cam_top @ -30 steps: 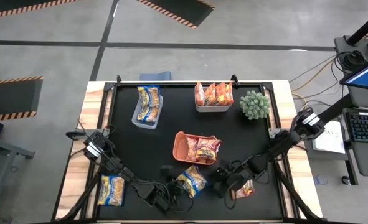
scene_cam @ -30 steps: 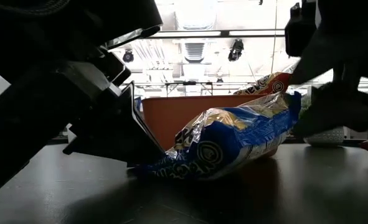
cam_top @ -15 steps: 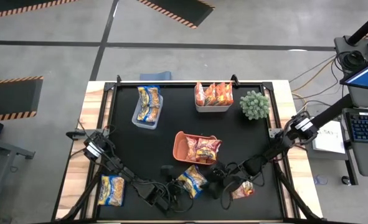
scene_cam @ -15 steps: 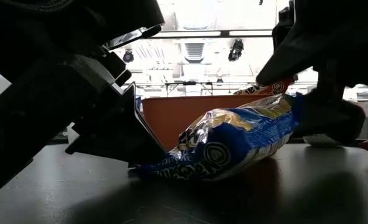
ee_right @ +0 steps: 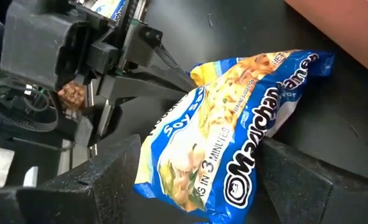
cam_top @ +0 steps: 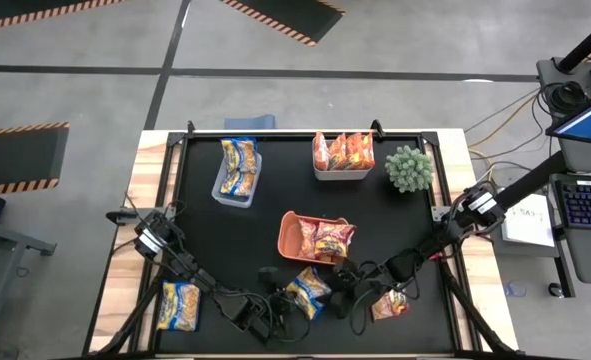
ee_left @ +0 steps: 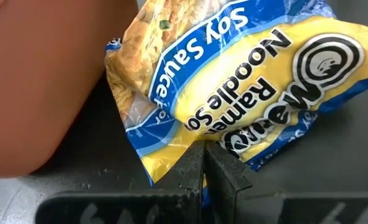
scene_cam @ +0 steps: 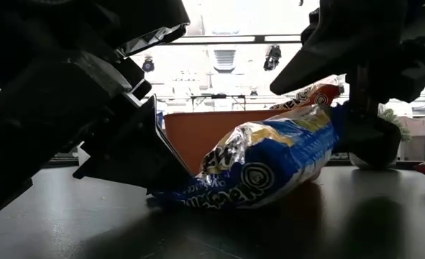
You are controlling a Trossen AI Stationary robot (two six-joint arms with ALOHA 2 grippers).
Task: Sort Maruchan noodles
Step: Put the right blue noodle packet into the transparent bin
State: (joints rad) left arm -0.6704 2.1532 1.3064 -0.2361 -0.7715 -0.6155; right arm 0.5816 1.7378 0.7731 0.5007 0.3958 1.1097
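Note:
One blue-and-yellow Maruchan noodles packet point(cam_top: 309, 290) lies near the table's near edge, in front of the orange bin point(cam_top: 297, 232). My left gripper point(ee_left: 203, 163) is shut on it from the table's left. My right gripper point(ee_right: 201, 140) is open on the packet's right, one finger on either side of the packet point(ee_right: 233, 143). The orange bin holds red packets point(cam_top: 330, 240), the clear bin point(cam_top: 237, 168) blue-and-yellow ones, and the white bin point(cam_top: 343, 155) orange ones. One more blue-and-yellow packet point(cam_top: 180, 305) lies flat at the near left. A red packet point(cam_top: 390, 305) lies under my right arm. My left gripper pinches the packet's sealed edge point(ee_left: 199, 138) between its two fingers, coming low and nearly level from the table's left. The pinched end point(scene_cam: 170, 196) is down at the table; the packet slants up toward its other end point(scene_cam: 327, 119). My right gripper: I cannot tell whether its fingers point(ee_right: 283, 163) touch the packet.
A small green potted plant point(cam_top: 409, 168) stands at the far right of the black mat. The orange bin's wall point(scene_cam: 198, 137) rises just behind the held packet. Open black mat point(cam_top: 205, 235) lies between the clear bin and my left arm.
My right gripper has moved toward the table's left and come in over the packet's raised end, its open fingers now straddling it. My left gripper has stayed shut on the packet's low end, which has kept its place on the table.

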